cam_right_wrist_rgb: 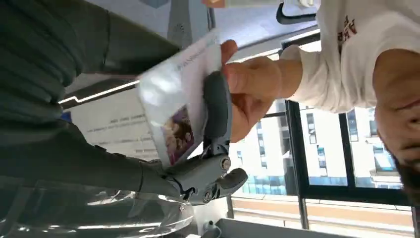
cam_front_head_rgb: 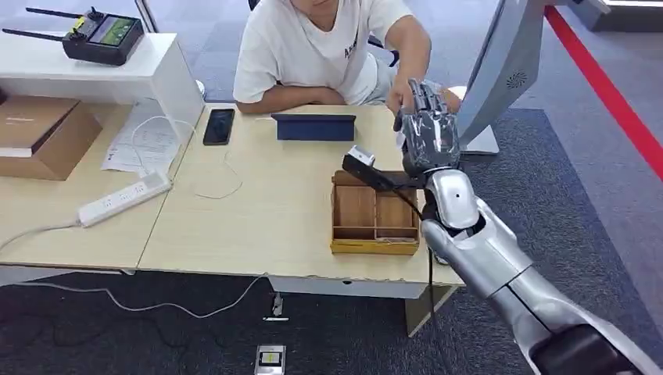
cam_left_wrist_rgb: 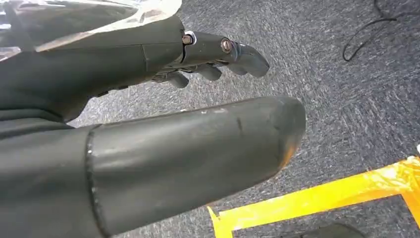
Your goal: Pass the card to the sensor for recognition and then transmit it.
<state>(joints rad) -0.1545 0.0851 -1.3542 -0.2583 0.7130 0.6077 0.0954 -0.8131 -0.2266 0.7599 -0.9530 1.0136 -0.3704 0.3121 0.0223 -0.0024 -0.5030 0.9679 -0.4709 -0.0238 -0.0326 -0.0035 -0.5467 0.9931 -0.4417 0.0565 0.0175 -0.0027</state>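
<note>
My right hand is raised over the far right of the table, in front of a seated person in a white shirt. In the right wrist view this hand pinches a glossy white card with a small picture on it. The person's hand grips the same card at its other edge, and it reaches to my fingers in the head view. My left hand hangs over grey carpet with nothing in it, fingers apart and slightly curled.
A wooden divided tray lies under my right forearm. A dark blue tablet, a phone and a power strip lie on the table. A white kiosk stands at the right.
</note>
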